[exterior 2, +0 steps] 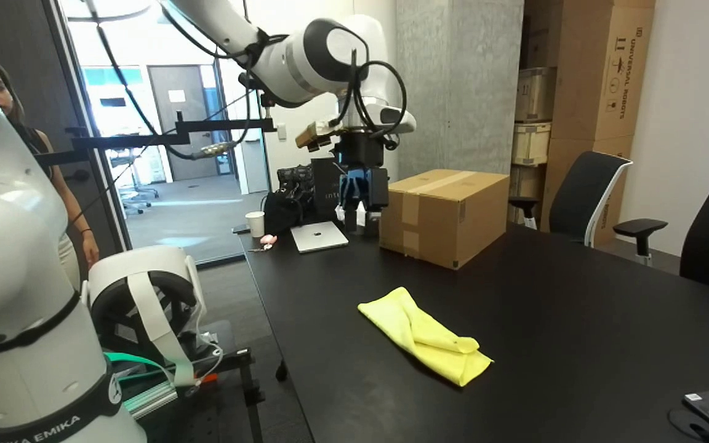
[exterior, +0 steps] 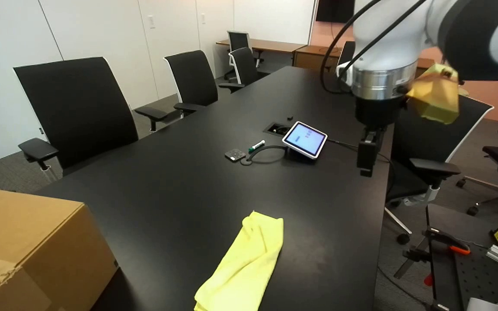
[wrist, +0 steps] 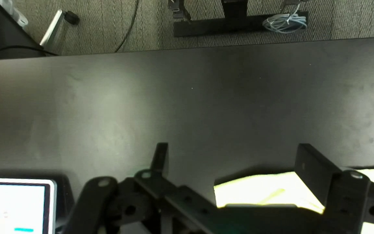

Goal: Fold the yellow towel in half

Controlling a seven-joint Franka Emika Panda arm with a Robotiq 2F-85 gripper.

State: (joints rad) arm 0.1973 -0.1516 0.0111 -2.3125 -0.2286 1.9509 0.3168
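Observation:
The yellow towel lies on the black table [exterior: 180, 203] as a long, narrow, rumpled strip with folds, in both exterior views [exterior: 247, 259] [exterior 2: 422, 335]. In an exterior view, one end has a bunched, overlapping flap. My gripper [exterior: 368, 157] hangs in the air above the table, apart from the towel, and also shows in an exterior view [exterior 2: 362, 212]. In the wrist view my gripper [wrist: 232, 157] is open, its fingers wide apart with nothing between them. The towel [wrist: 255, 188] shows overexposed at the lower right, below the jaws, partly hidden by the right finger and gripper body.
A cardboard box [exterior 2: 434, 215] stands on the table, also in an exterior view [exterior: 59, 255]. A tablet [exterior: 305, 139] with a cable, a marker [exterior: 256, 145] and a dark square [exterior: 235, 155] lie beyond the towel. A laptop [exterior 2: 319, 237] and cup [exterior 2: 255, 224] sit near the table's edge. Chairs [exterior: 78, 112] line the sides.

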